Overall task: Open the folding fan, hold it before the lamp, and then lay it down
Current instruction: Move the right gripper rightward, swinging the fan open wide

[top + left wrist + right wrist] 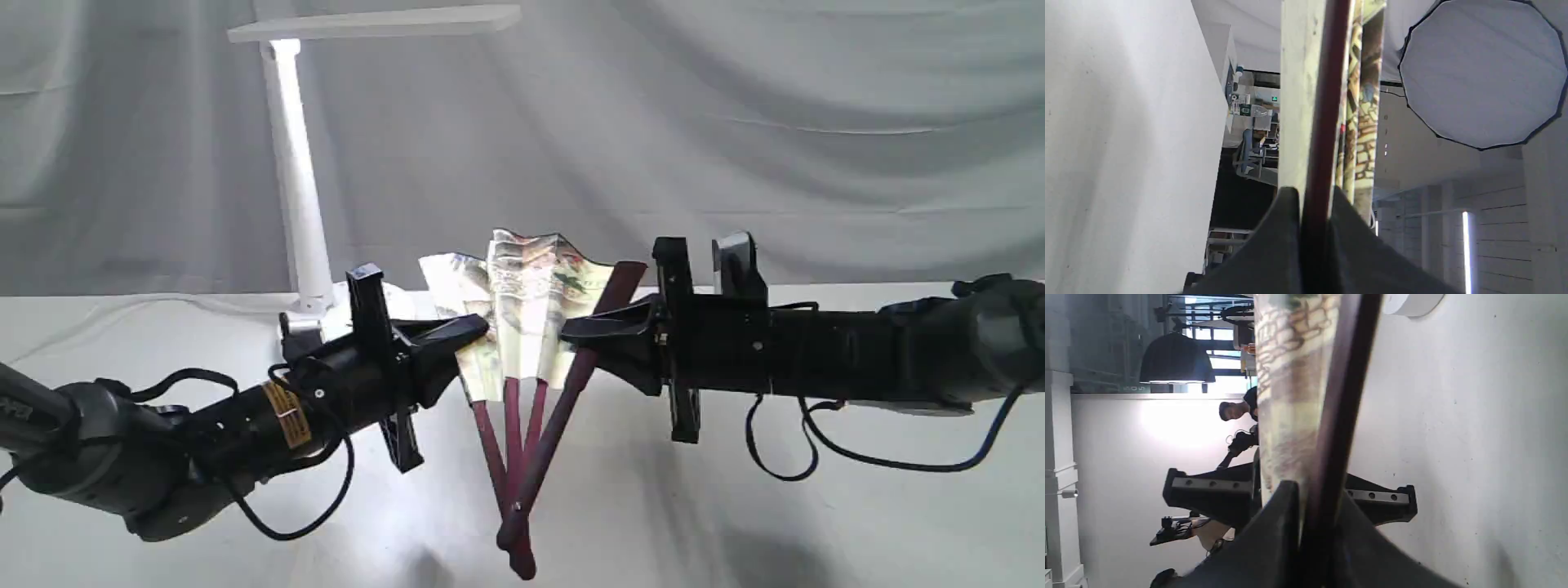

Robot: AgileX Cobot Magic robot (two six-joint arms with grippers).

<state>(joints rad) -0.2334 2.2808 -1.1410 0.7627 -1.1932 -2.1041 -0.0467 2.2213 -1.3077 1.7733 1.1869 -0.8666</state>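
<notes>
The folding fan (pixel 522 310) hangs above the table, partly spread, its painted leaf up and its maroon ribs meeting at a pivot near the table. My left gripper (pixel 469 333) is shut on the fan's left outer rib (pixel 1323 134). From the right, my right gripper (pixel 581 331) is shut on the other outer rib (pixel 1339 416). The white lamp (pixel 298 171) stands behind and to the left, its flat bar head above the fan.
The lamp's round base (pixel 343 314) sits right behind my left gripper. White cloth (pixel 735 122) hangs as a backdrop. Cables (pixel 800 457) droop under both arms toward the white table (pixel 735 523).
</notes>
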